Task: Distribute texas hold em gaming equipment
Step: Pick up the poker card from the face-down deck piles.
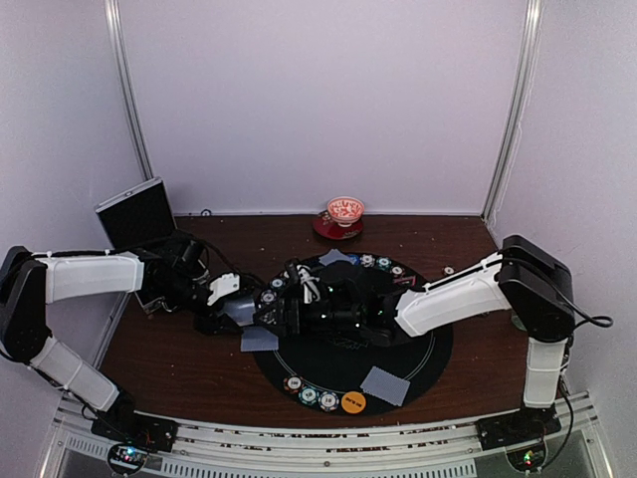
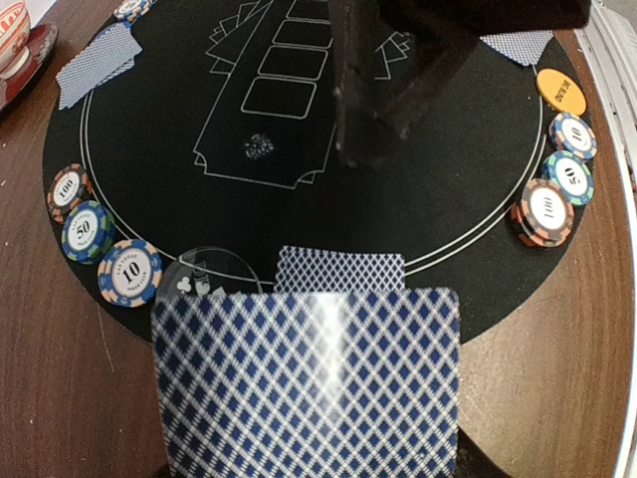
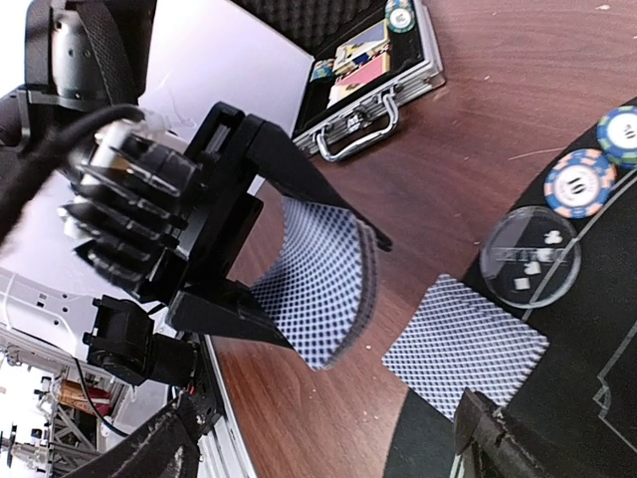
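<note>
My left gripper (image 1: 237, 311) is shut on a deck of blue-backed playing cards (image 3: 323, 284), which bows between its black fingers (image 3: 289, 169). The deck (image 2: 309, 383) fills the bottom of the left wrist view and hides the jaws. My right gripper (image 1: 276, 311) faces it from the right, open and holding nothing, with its fingertips (image 3: 495, 441) just above a single card (image 3: 465, 344) lying face down on the mat's edge. A clear disc (image 3: 530, 259) and striped poker chips (image 2: 129, 272) lie beside that card. More chips (image 2: 542, 211) and an orange disc (image 2: 560, 90) sit at the opposite rim.
The round black mat (image 1: 418, 363) fills the middle of the brown table. Other face-down cards (image 1: 385, 383) lie on its rim. A red-and-white bowl (image 1: 345, 211) stands at the back. An open metal case (image 3: 368, 70) lies at the far left.
</note>
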You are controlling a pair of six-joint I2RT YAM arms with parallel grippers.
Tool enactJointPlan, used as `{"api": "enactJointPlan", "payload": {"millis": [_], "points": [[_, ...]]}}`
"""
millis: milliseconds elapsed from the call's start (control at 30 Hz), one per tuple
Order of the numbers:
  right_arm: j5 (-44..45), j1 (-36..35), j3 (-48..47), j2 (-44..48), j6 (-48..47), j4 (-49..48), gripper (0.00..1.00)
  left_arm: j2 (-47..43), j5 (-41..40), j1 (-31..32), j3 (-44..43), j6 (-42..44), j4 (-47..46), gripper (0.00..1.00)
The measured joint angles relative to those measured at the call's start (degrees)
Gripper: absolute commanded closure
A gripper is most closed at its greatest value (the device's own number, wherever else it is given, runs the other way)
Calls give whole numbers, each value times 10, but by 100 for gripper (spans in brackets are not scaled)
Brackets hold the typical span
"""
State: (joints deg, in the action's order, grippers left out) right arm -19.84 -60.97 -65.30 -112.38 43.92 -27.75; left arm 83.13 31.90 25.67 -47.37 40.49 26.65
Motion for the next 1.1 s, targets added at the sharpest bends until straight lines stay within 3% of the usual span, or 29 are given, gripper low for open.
{"api": "enactJointPlan", "payload": {"millis": [367,700,1100], "points": [[-5,-5,-68,-66,21,1,14,0,-2,14,0,5,0,42],[-3,2,-85,-93,42,2,30,0,-1,20,0,14,4,42],[-10,17,-119,-125,60,-4,38,0,-2,25,0,21,6,42]]}}
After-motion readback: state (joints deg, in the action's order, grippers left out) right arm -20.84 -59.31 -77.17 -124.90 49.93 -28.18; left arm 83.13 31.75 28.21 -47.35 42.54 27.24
